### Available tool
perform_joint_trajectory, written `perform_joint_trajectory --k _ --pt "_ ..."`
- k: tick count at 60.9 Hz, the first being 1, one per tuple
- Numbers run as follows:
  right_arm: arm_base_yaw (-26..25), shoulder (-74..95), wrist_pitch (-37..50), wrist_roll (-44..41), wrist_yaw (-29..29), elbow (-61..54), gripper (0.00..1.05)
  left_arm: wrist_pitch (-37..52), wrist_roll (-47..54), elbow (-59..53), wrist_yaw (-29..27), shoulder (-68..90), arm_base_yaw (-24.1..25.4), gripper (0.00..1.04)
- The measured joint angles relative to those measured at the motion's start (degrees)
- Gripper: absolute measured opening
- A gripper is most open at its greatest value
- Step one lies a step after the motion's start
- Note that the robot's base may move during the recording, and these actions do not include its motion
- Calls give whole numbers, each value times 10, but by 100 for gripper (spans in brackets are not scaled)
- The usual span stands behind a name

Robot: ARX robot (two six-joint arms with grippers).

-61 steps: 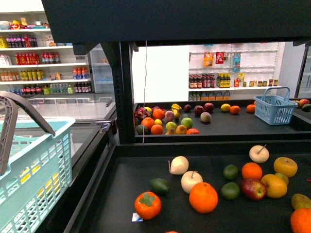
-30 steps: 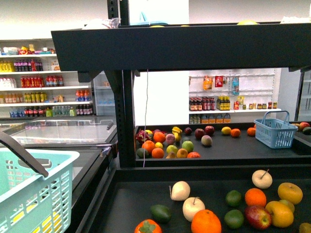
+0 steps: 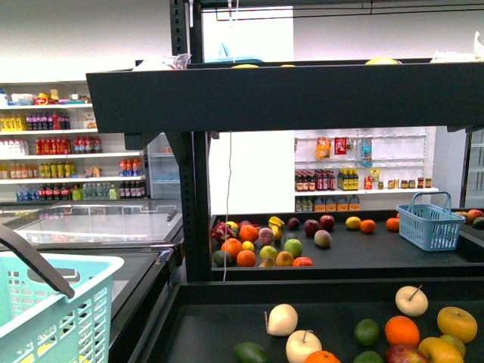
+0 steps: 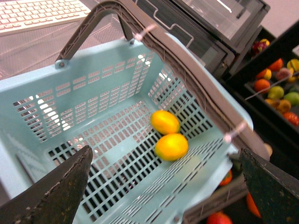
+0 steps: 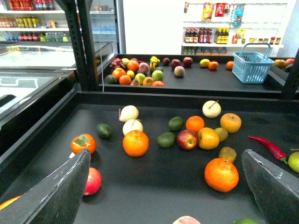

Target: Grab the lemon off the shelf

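Crowding the shelf (image 3: 302, 94) deck, mixed fruit (image 5: 187, 135) surrounds an orange (image 5: 136, 143).

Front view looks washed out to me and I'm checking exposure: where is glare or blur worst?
Front view: the white wall panel behind the shelf is blown out. Left wrist view: bright patches show through the basket slats. Right wrist view: evenly lit and sharp.

Only yellow slivers of fruit (image 3: 382, 60) show above the shelf's (image 3: 287, 94) top deck at upper right; fruits along the front view's bottom edge are cropped.
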Motion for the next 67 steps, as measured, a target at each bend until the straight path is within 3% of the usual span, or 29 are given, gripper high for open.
perform_joint_trajectory --k 5,8,13,17,24,31,34,38,67 --pt "0 0 0 0 0 0 97 -16 44 -53 -48 -96 -78 95" --pt "0 0 0 0 0 0 97 76 94 -111 -17 -159 -118 86" --pt "0 0 0 0 0 0 97 186 191 -205 -32 -268 -195 71" --pt "0 0 0 0 0 0 97 214 229 -255 -27 -318 -194 58" --pt "0 0 0 0 0 0 97 238 262 -353 14 -362 -155 24" --pt "0 0 0 0 1 0 97 248 265 -384 48 -390 -128 3" --pt "0 0 0 0 1 0 97 252 268 -399 93 -403 -87 3" --pt "0 0 0 0 0 0 97 254 268 -416 94 -414 -66 3" --pt "0 0 0 0 0 0 97 209 269 -491 102 -535 -62 3"
